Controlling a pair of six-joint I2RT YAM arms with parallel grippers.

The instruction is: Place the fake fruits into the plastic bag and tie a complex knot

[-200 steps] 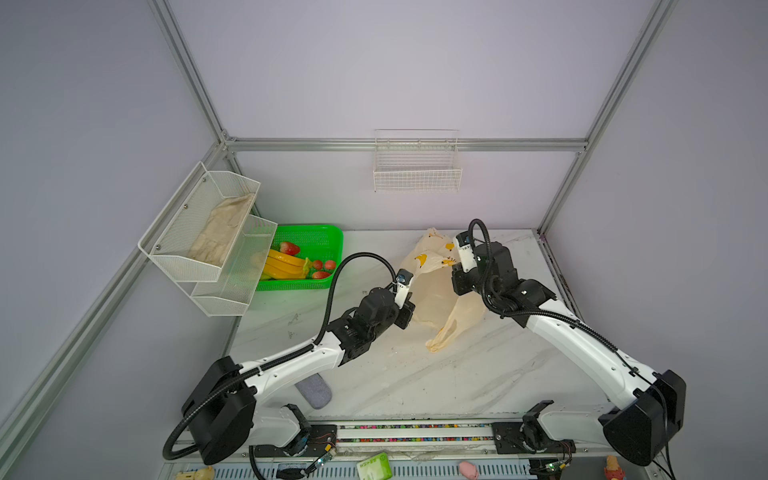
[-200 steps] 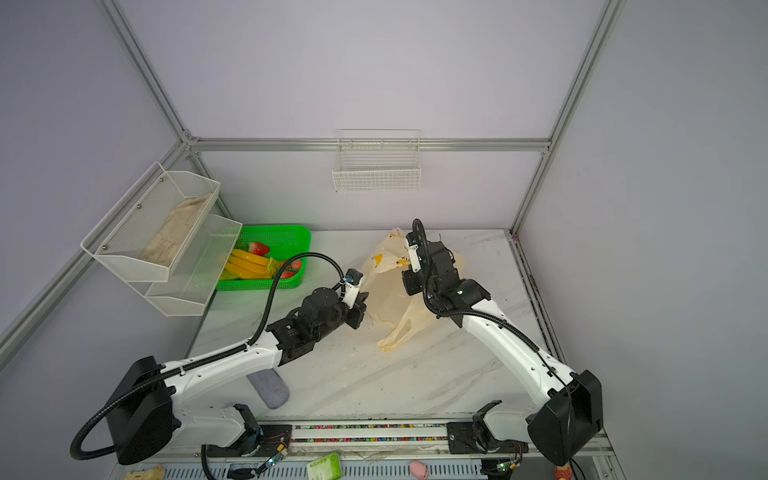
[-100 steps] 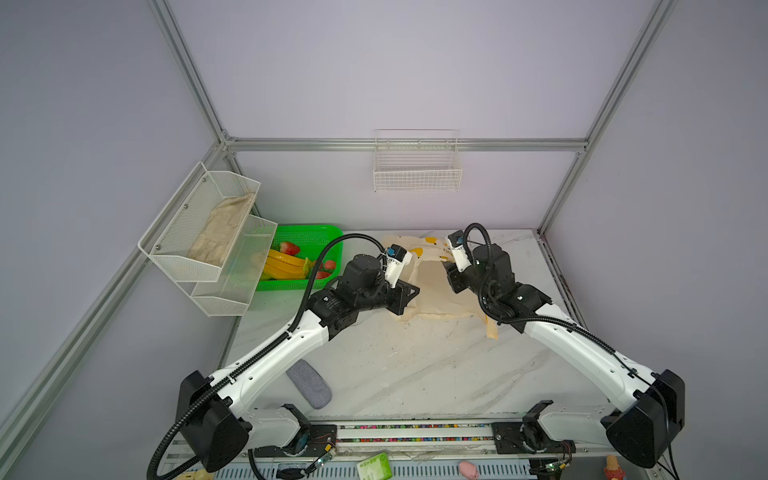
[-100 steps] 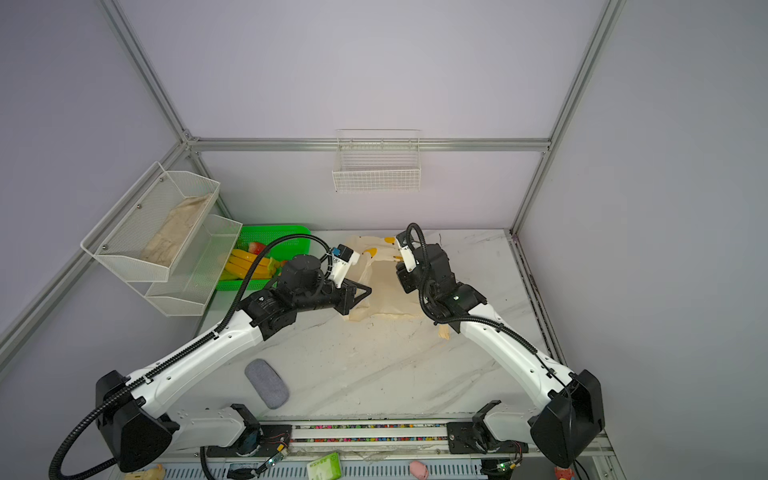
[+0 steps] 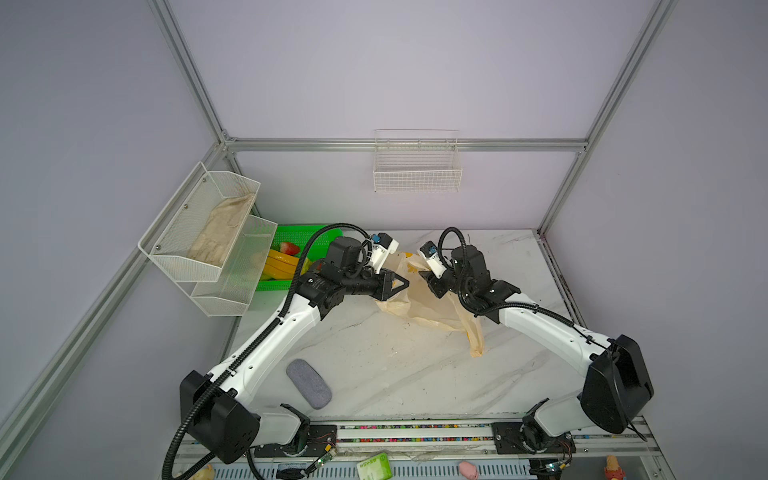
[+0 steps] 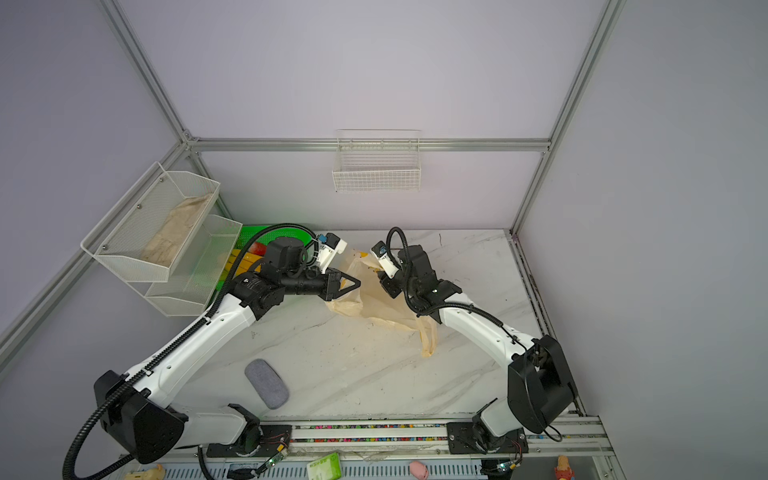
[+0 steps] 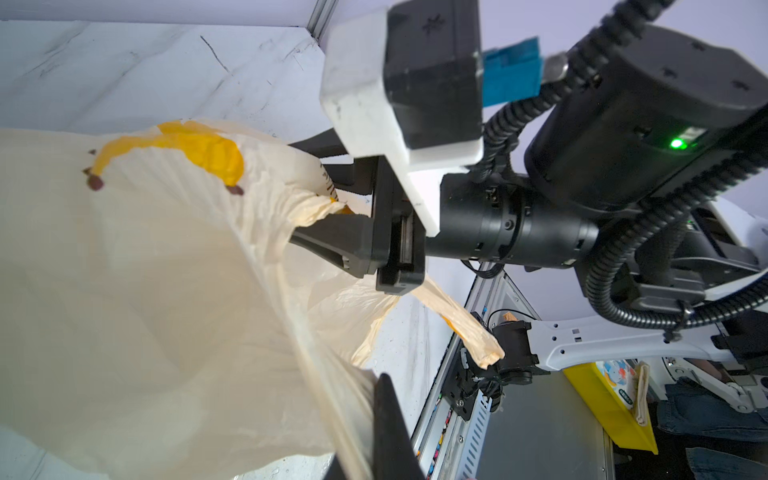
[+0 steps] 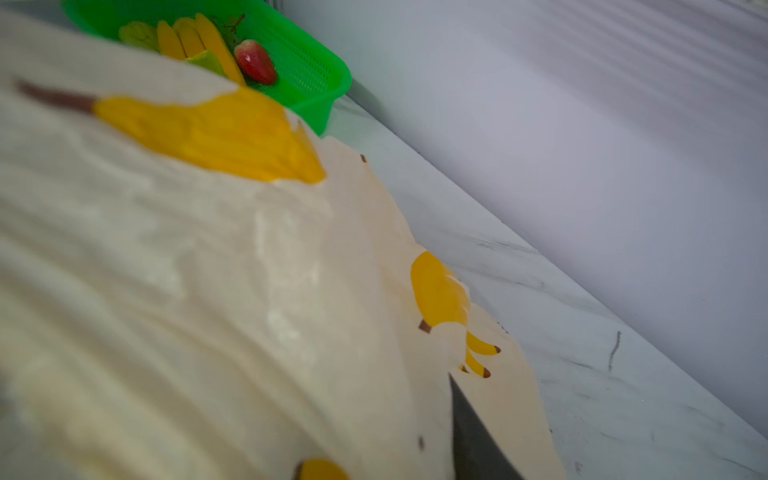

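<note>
Finding: the plastic bag (image 5: 432, 307) hangs just beside the green basket (image 8: 307, 70), and the fake fruits (image 8: 216, 45) lie inside that basket, none loaded. My left gripper (image 5: 402, 284), on the basket's side of the bag, is clamped tight on rim film. My right gripper (image 7: 303, 195), on the bag's far side, has jaws part-way apart around gathered rim; I cannot confirm a firm hold. Assessment: the film is light, limp and slippery. Take bunched rim or handles, never flat panel.
</note>
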